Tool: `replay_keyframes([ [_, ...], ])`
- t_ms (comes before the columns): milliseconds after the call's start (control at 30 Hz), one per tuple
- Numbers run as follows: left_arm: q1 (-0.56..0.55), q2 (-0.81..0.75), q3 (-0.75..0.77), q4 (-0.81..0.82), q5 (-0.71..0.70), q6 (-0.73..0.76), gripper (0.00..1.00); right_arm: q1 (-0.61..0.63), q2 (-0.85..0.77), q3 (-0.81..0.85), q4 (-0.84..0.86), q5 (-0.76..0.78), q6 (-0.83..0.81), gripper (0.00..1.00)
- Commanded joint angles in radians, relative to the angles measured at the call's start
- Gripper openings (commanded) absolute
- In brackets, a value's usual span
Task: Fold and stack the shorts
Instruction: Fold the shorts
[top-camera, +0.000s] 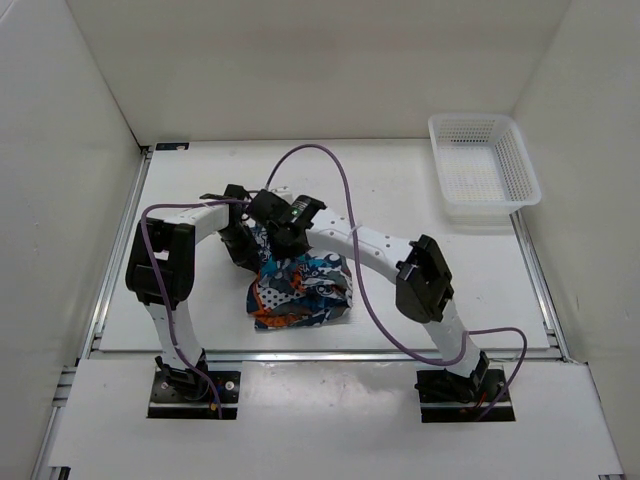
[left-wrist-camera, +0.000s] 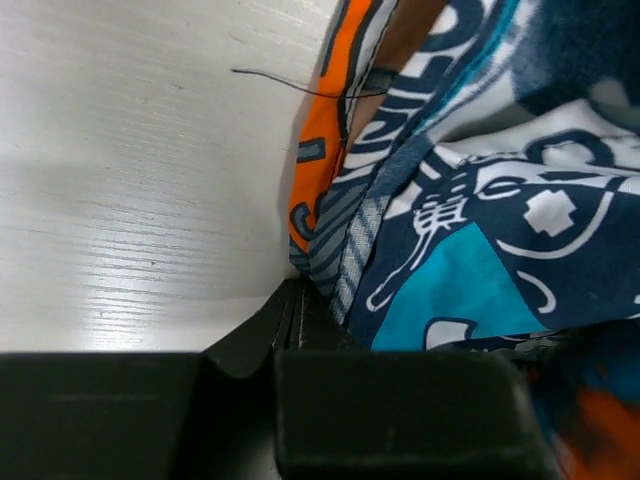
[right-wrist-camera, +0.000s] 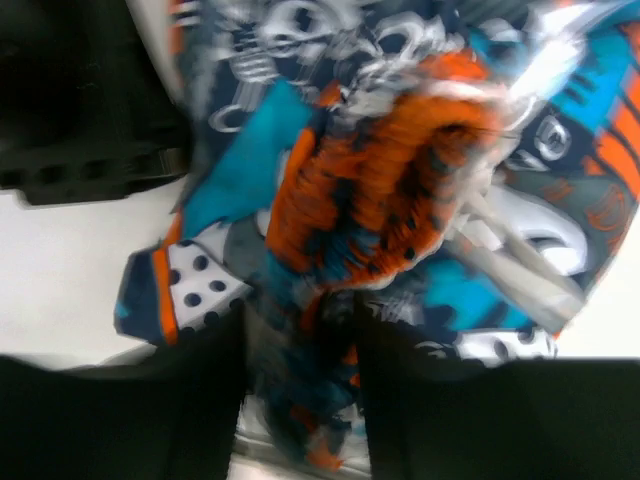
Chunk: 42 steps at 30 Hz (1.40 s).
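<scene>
The shorts (top-camera: 305, 290), printed in navy, orange, teal and white, lie bunched in a heap near the table's front middle. My left gripper (top-camera: 243, 250) is at the heap's left edge, about halfway along. In the left wrist view its fingertips (left-wrist-camera: 297, 300) are closed together, with the hem of the shorts (left-wrist-camera: 470, 230) coming out at their tips, low over the table. My right gripper (top-camera: 288, 243) is at the heap's far edge. In the blurred right wrist view it (right-wrist-camera: 300, 380) has a crumpled fold of the shorts (right-wrist-camera: 380, 180) between its two part-open fingers.
A white mesh basket (top-camera: 520, 160) stands at the back right, apart from the arms. The two wrists are close together over the shorts, with purple cables (top-camera: 340, 200) looping above. The black left gripper body shows at the upper left of the right wrist view (right-wrist-camera: 80, 120).
</scene>
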Motion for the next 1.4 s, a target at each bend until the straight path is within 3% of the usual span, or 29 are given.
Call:
replay_keyframes([
  [0, -0.007, 0.032, 0.007, 0.054, -0.025, -0.009, 0.1, 0.003, -0.002, 0.043, 0.115, -0.103, -0.019, 0.54],
  [67, -0.007, 0.032, 0.007, 0.054, -0.025, -0.009, 0.1, 0.003, -0.083, -0.025, 0.221, -0.176, -0.04, 0.87],
  [167, 0.005, 0.003, 0.007, 0.054, -0.025, 0.011, 0.12, 0.003, -0.23, -0.209, 0.409, -0.224, -0.05, 0.99],
  [267, 0.056, -0.056, 0.018, 0.013, -0.039, 0.036, 0.19, -0.051, -0.348, -0.338, 0.412, -0.179, -0.05, 0.93],
  [333, 0.065, -0.098, 0.039, -0.013, -0.061, 0.048, 0.22, -0.077, -0.444, -0.479, 0.398, -0.135, -0.038, 0.76],
  [400, 0.076, -0.163, 0.079, -0.068, -0.112, 0.06, 0.27, -0.134, -0.499, -0.57, 0.386, -0.135, -0.037, 0.5],
  [467, 0.054, -0.23, 0.102, -0.099, -0.142, 0.071, 0.28, -0.184, -0.561, -0.687, 0.365, -0.135, -0.025, 0.37],
  [500, 0.041, -0.255, 0.113, -0.099, -0.162, 0.083, 0.28, -0.197, -0.583, -0.723, 0.355, -0.135, -0.016, 0.35],
  [533, 0.025, -0.278, 0.113, -0.115, -0.162, 0.096, 0.26, -0.207, -0.618, -0.757, 0.355, -0.135, -0.016, 0.38],
  [567, 0.007, -0.301, 0.113, -0.115, -0.162, 0.096, 0.23, -0.229, -0.634, -0.817, 0.355, -0.135, -0.005, 0.48],
  [600, -0.031, -0.338, 0.113, -0.103, -0.148, 0.129, 0.23, -0.229, -0.644, -0.842, 0.355, -0.135, 0.004, 0.59],
  [633, -0.053, -0.349, 0.102, -0.09, -0.098, 0.146, 0.26, -0.244, -0.654, -0.86, 0.355, -0.147, 0.004, 0.81],
  [700, -0.116, -0.338, 0.102, -0.07, -0.053, 0.184, 0.52, -0.267, -0.654, -0.903, 0.364, -0.178, 0.015, 0.93],
  [733, -0.137, -0.326, 0.116, -0.07, -0.053, 0.185, 0.91, -0.292, -0.654, -0.903, 0.364, -0.199, 0.015, 0.99],
  [767, -0.16, -0.309, 0.116, -0.07, -0.068, 0.197, 1.0, -0.307, -0.654, -0.918, 0.381, -0.251, 0.015, 0.99],
  [933, -0.226, -0.162, 0.157, -0.05, -0.108, 0.197, 1.0, -0.407, -0.588, -0.948, 0.482, -0.417, -0.01, 0.99],
  [1167, -0.226, -0.073, 0.194, -0.038, -0.127, 0.208, 0.97, -0.447, -0.474, -0.981, 0.611, -0.578, -0.028, 0.99],
  [1233, -0.226, -0.048, 0.194, -0.038, -0.127, 0.208, 0.89, -0.447, -0.454, -0.981, 0.63, -0.605, -0.028, 0.99],
  [1267, -0.226, -0.036, 0.203, -0.038, -0.127, 0.208, 0.72, -0.447, -0.433, -0.994, 0.639, -0.62, -0.028, 0.99],
  [1367, -0.226, -0.036, 0.203, -0.038, -0.136, 0.208, 0.34, -0.459, -0.421, -1.052, 0.751, -0.704, 0.033, 0.91],
])
